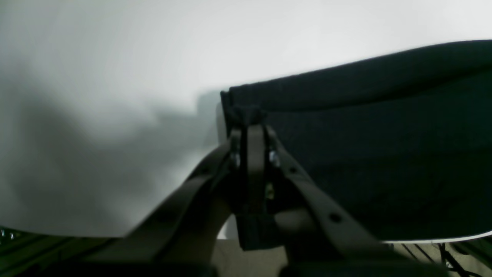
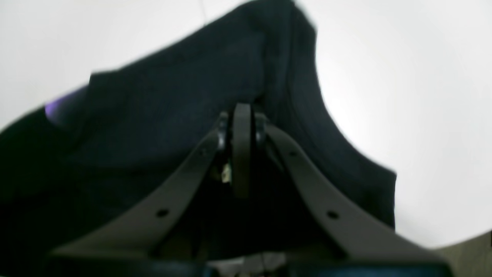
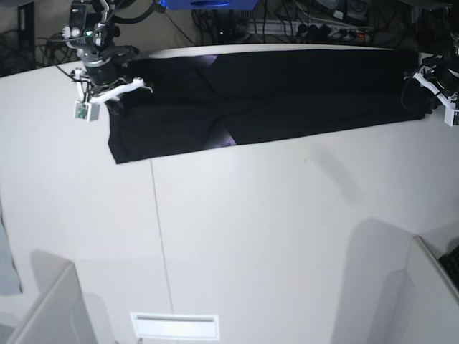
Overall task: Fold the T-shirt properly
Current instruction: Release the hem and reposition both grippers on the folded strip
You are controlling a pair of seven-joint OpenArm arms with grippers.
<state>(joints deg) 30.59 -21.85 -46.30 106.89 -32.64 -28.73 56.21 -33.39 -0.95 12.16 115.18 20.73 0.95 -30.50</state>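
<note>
Your left gripper is clamped on a corner of the T-shirt, and your right gripper is pinched on its opposite end. The black shirt lies stretched in a long band across the far side of the white table.

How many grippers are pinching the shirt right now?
2. The left gripper clamps one end corner of the long folded black cloth T-shirt; the right gripper clamps the opposite end. Both are shut on fabric.

T-shirt across table's far edge
</note>
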